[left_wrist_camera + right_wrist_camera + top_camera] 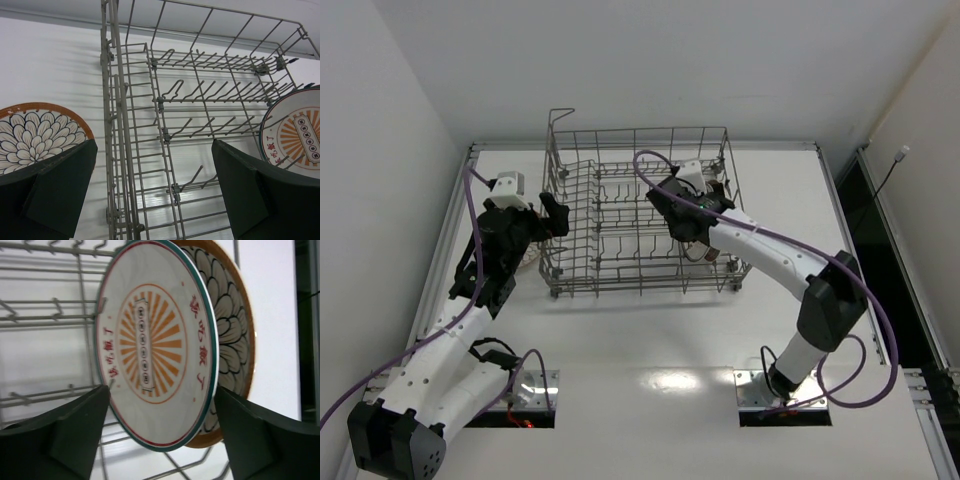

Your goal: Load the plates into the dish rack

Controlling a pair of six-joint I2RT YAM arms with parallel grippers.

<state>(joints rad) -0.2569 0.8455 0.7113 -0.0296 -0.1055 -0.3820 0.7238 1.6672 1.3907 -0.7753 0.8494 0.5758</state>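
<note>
Grey wire of the dish rack (610, 215) props the medallion plate (157, 350) on edge just before a petal plate (231, 330), so the right gripper (161, 388) stands released astride it, while the left gripper (154, 143), also spread wide, hovers by the third plate (35, 135) on the counter (650, 340).

The dish rack (620, 215) is thin grey metal wire with a dull, satiny sheen. The medallion plate (155, 345) looks like glazed ceramic, smooth and glossy. So do the petal plate (235, 335) behind it and the other petal plate (35, 135). The table (650, 350) is white, smooth and half-glossy, and throws back a patch of light. The left gripper (155, 150) and right gripper (162, 390) have fingers (60, 195) of black matt plastic. The arm shells (760, 245) are white plastic, and the cables (472, 205) have smooth purple sheathing.
</note>
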